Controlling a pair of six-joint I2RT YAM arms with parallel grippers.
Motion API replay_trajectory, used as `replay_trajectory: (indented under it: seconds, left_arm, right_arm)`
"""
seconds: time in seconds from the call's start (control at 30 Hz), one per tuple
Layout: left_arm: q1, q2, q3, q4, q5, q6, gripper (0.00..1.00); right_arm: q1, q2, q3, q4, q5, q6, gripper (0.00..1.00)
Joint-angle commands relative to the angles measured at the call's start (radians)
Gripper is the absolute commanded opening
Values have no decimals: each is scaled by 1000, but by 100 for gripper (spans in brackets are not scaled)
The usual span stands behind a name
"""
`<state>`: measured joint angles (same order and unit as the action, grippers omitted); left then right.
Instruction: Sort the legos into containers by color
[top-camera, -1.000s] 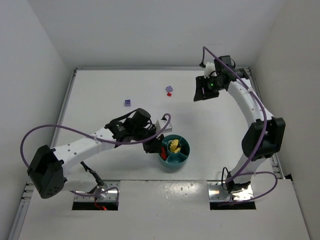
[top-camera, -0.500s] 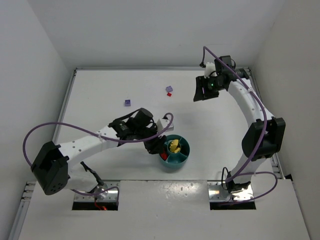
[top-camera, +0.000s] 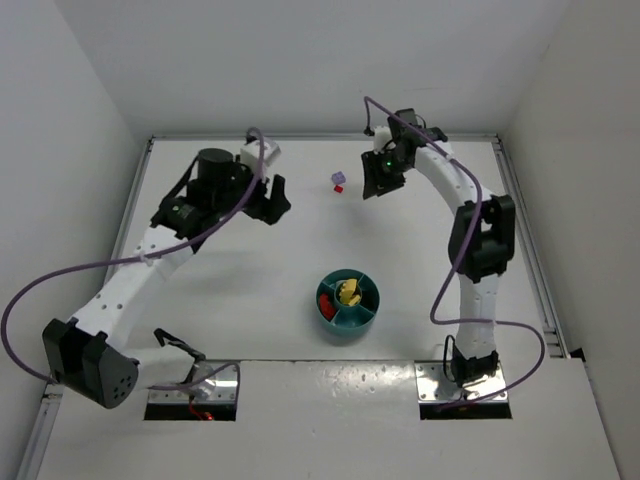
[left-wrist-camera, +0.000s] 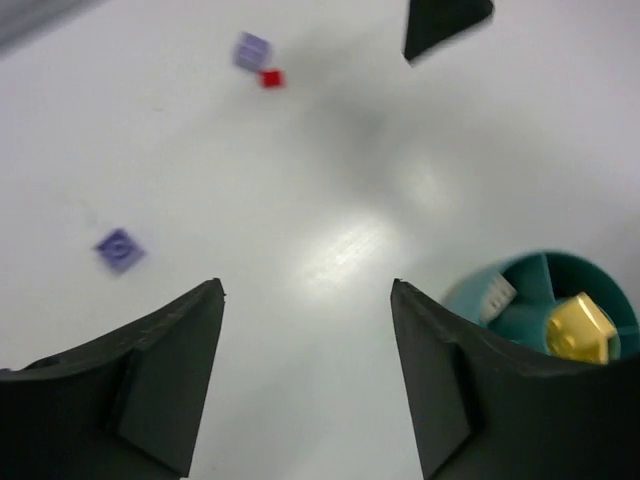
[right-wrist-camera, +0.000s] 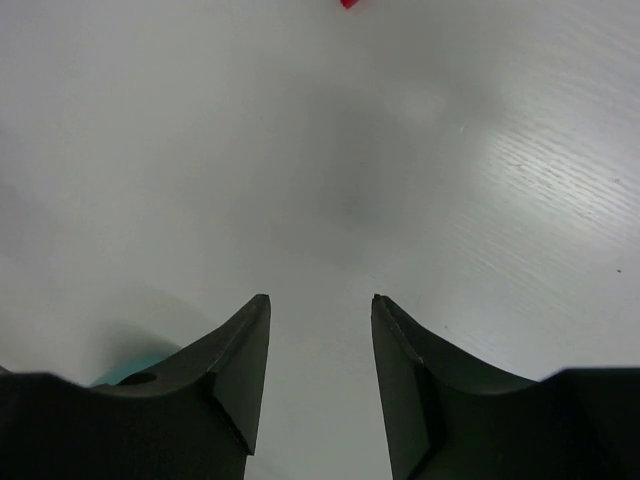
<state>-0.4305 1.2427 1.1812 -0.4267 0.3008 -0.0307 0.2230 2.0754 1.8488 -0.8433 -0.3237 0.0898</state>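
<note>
The round teal dish (top-camera: 348, 318) sits at the table's middle front, with a red lego (top-camera: 325, 300) and a yellow lego (top-camera: 348, 292) in separate sections. A lilac lego (top-camera: 338, 178) and a small red lego (top-camera: 340, 187) lie at the far centre. My right gripper (top-camera: 370, 185) hovers open just right of them, and its view (right-wrist-camera: 321, 297) shows bare table between the fingers. My left gripper (top-camera: 278, 195) is at the far left, open and holding nothing. The blurred left wrist view (left-wrist-camera: 306, 284) shows a purple lego (left-wrist-camera: 120, 250) and the dish (left-wrist-camera: 470, 300) with the yellow lego (left-wrist-camera: 578, 328).
White walls close in the table on the left, back and right. A raised rail (top-camera: 137, 190) runs along the left edge. Purple cables loop off both arms. The arm bases stand at the near edge.
My left gripper opened and swung from the dish up to the far left, with a red lego now lying in the dish. My right gripper moved left toward the lilac and red legos.
</note>
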Motion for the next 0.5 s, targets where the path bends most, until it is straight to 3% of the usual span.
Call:
replay_trajectory:
  seconds: [0.0, 0.23, 0.47]
  left_arm:
    - [62, -45, 52, -36, -127, -55, 74]
    - [199, -57, 43, -92, -80, -87, 78]
    - [234, -48, 23, -92, 0, -106, 78]
  right_arm:
    - [76, 98, 152, 56, 63, -15, 45]
    - [104, 287, 274, 124, 87, -157, 52]
    - [113, 357, 282, 156, 133, -280, 59]
